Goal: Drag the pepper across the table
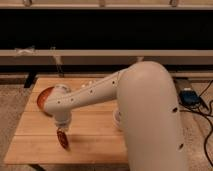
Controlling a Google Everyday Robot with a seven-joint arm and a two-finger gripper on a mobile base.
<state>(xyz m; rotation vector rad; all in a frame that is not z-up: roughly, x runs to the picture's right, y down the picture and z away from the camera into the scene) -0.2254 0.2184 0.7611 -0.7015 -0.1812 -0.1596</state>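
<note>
**Gripper right above the pepper**

The gripper (62,130) points down over the front left part of the table (95,142). The dark red pepper (63,140) is just under it, right at its tip. I cannot tell if the gripper squeezes the pepper. Behind the gripper sits an orange-red bowl (44,96)

Warm, fairly dim light falls from above, brightest on the white arm (150,100) at 3 o'clock. The claw (62,131) hangs at 8 o'clock over the evenly lit desk (95,145). A black band (100,30) fills 12 o'clock.
</note>
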